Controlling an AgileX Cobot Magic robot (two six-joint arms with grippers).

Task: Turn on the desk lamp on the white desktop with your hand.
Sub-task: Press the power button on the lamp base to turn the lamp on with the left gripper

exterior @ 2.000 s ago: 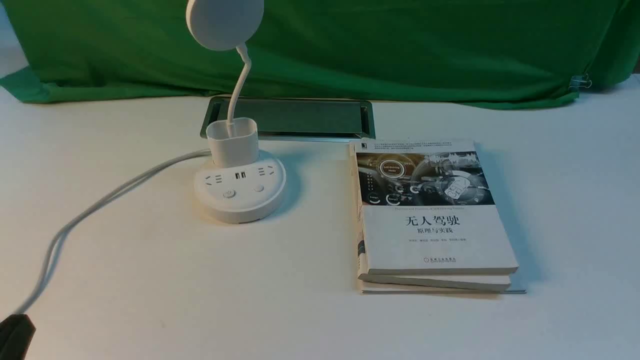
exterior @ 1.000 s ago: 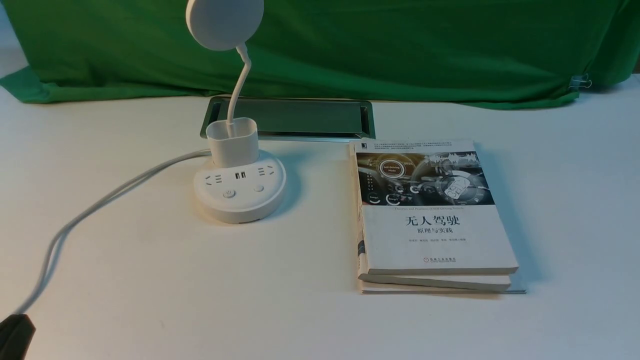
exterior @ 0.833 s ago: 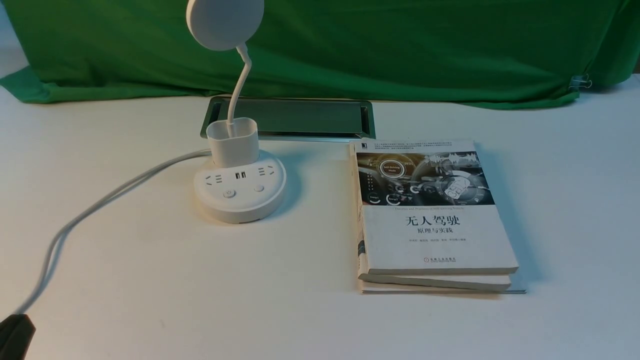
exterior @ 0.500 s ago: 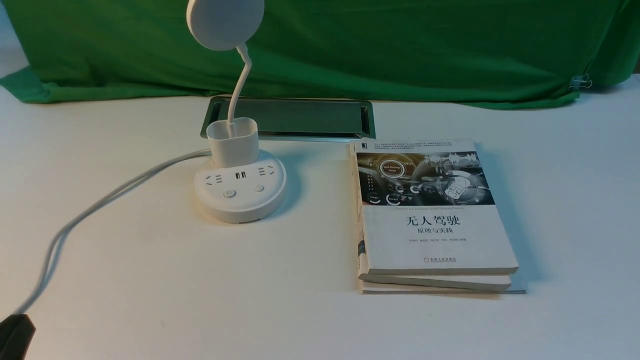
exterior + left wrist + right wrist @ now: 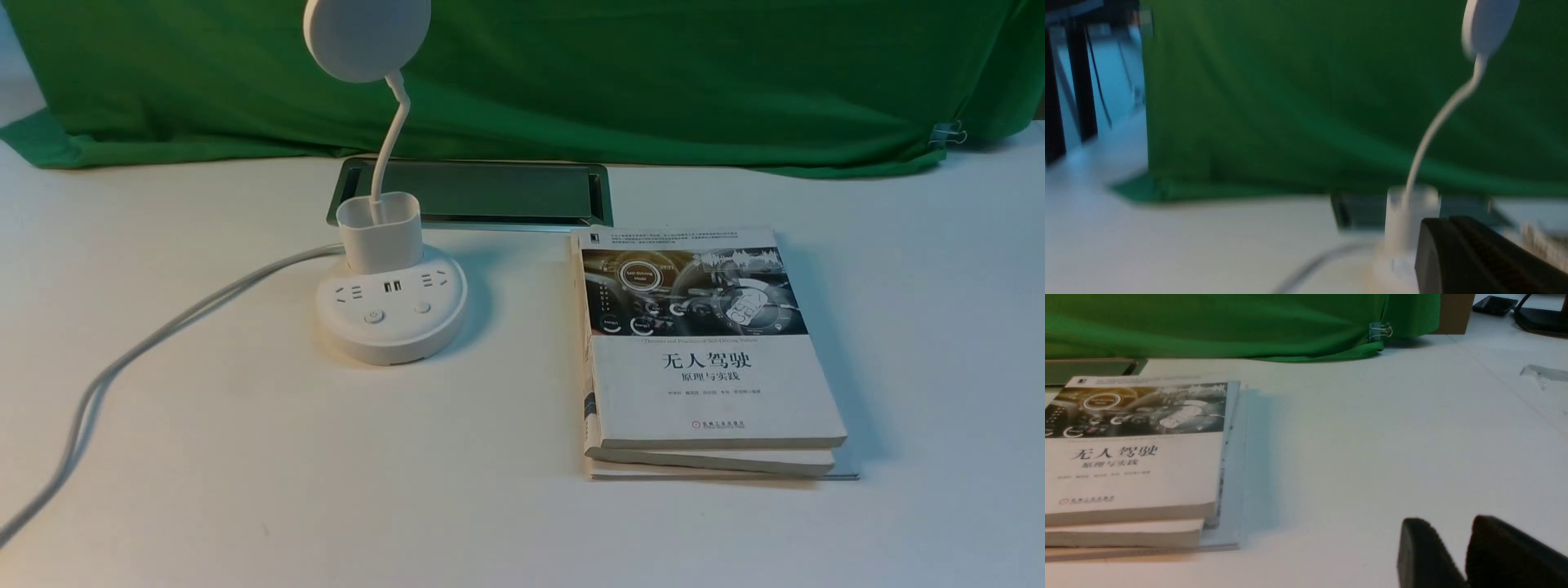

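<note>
The desk lamp [image 5: 392, 314] stands on the white desktop [image 5: 245, 474] at centre left, its disc head [image 5: 366, 37] unlit. Two buttons [image 5: 374, 316] sit on the front of its round base. Its white cord [image 5: 163, 327] runs off to the front left. Neither gripper shows in the front view. In the blurred left wrist view the left gripper [image 5: 1449, 222] has its black fingers pressed together, with nothing between them, well short of the lamp [image 5: 1408, 220]. The right gripper [image 5: 1457, 526] is open and empty, low over bare desktop to the right of the books.
A stack of books [image 5: 702, 359] lies right of the lamp; it also shows in the right wrist view [image 5: 1126, 457]. A silver-framed cable hatch [image 5: 482, 192] sits behind the lamp. Green cloth [image 5: 653, 73] covers the back.
The black left gripper tip that sat at the front view's bottom left corner has gone out of that view. The lamp and books have not moved.
</note>
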